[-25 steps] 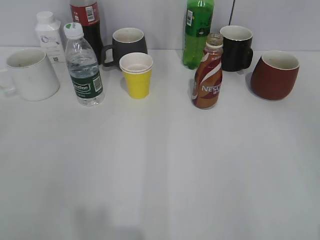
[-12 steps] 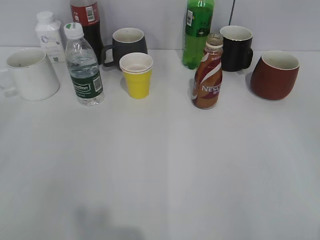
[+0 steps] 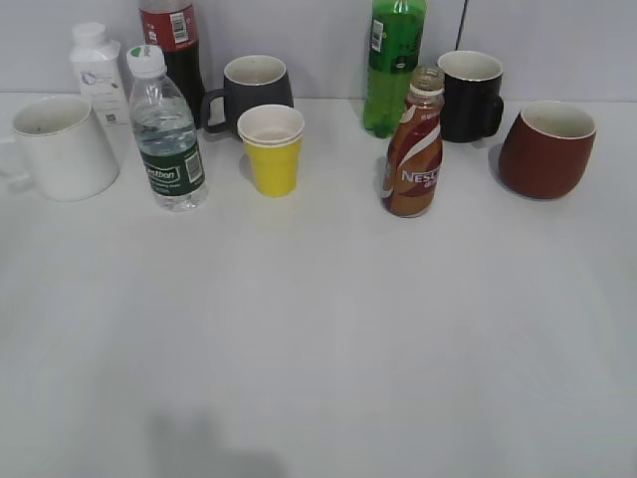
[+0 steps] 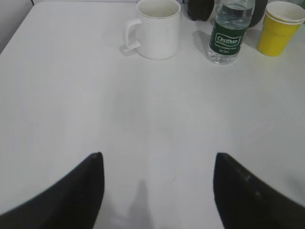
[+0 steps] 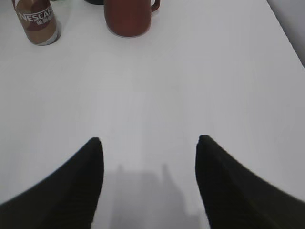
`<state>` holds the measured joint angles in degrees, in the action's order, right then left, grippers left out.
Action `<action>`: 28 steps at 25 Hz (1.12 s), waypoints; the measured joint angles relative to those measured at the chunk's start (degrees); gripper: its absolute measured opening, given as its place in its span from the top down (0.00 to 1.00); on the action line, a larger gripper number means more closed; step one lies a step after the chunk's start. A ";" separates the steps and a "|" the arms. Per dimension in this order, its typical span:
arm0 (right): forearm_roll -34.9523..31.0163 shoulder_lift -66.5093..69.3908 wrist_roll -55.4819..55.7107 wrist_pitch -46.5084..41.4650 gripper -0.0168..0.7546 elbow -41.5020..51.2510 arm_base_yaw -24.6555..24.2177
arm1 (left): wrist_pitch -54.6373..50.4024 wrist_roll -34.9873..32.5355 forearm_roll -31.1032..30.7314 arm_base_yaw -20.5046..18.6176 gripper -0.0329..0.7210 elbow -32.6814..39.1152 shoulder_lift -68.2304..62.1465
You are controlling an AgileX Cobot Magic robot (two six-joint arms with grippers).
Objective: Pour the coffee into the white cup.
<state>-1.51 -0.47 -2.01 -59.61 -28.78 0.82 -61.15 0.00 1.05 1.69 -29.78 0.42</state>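
Note:
The brown Nescafe coffee bottle [image 3: 413,149] stands at the middle right of the white table; it also shows in the right wrist view [image 5: 39,21]. The white cup [image 3: 62,147], a mug with a handle, stands at the far left and shows in the left wrist view [image 4: 157,27]. My left gripper [image 4: 157,160] is open and empty, over bare table well short of the mug. My right gripper [image 5: 149,143] is open and empty over bare table, short of the bottle. Neither gripper shows in the exterior view.
Along the back stand a water bottle [image 3: 167,134], a yellow paper cup [image 3: 272,149], a dark grey mug [image 3: 254,88], a cola bottle [image 3: 172,40], a white bottle [image 3: 97,65], a green bottle [image 3: 393,65], a black mug [image 3: 470,95] and a maroon mug [image 3: 545,147].

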 joint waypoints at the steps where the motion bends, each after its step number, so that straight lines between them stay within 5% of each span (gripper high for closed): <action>1: 0.00 0.00 0.00 0.00 0.36 0.00 0.00 | 0.00 0.00 0.00 0.00 0.24 0.00 0.00; 15: 0.00 0.00 0.00 0.00 0.36 0.00 0.00 | 5.86 0.00 0.00 0.00 0.25 -1.19 0.00; 28: 0.00 0.00 0.00 0.00 0.36 0.00 0.00 | 36.99 0.00 -0.37 0.00 0.25 4.64 -3.69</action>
<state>-1.51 -0.47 -2.01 -59.61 -28.78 0.82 -24.16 0.00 0.67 1.69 -25.14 -3.27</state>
